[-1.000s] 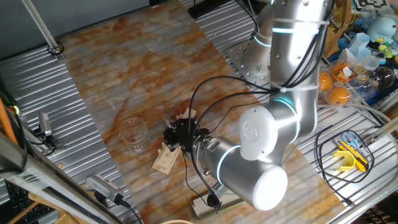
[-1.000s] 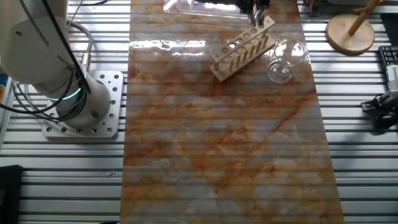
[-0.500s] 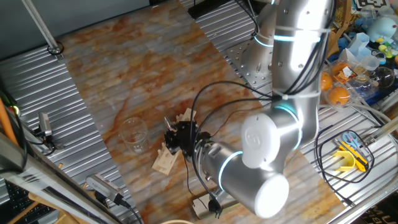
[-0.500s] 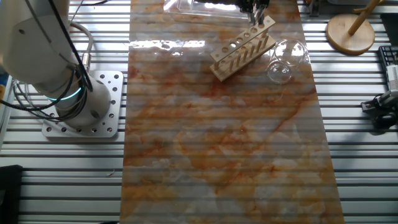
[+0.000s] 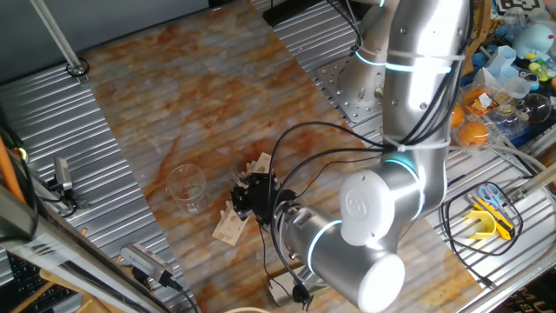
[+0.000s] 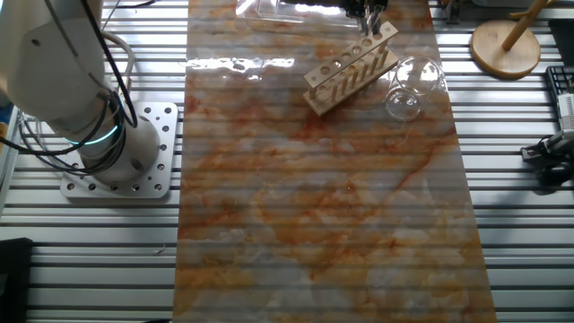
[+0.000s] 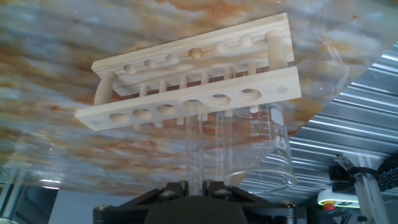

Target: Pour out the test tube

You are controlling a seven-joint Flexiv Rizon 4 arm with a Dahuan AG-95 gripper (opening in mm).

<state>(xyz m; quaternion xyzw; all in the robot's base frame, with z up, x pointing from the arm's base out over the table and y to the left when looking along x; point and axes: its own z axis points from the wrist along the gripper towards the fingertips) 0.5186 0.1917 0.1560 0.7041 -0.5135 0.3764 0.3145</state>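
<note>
My jaws point(image 7: 198, 184) sit right over the pale wooden test tube rack point(image 7: 193, 74), nearly closed around the thin clear glass test tube point(image 7: 194, 146), which runs from between them to a hole in the rack's top board; looks like a grip, but I can't confirm actual contact from the hand view. The rack's other holes are empty. The squat clear glass beaker point(image 7: 268, 148) stands on the marbled orange table point(image 6: 314, 224) just beside the rack, on the right in the hand view. Step in hand, as I judge it: lower the tube into the rack. Doing it well means lowering it straight along the tube's own axis so it doesn't bind in the hole or push the light rack over, and holding it upright until fully seated. Glass is slick and fragile, so grip firm, not crushing.
</note>
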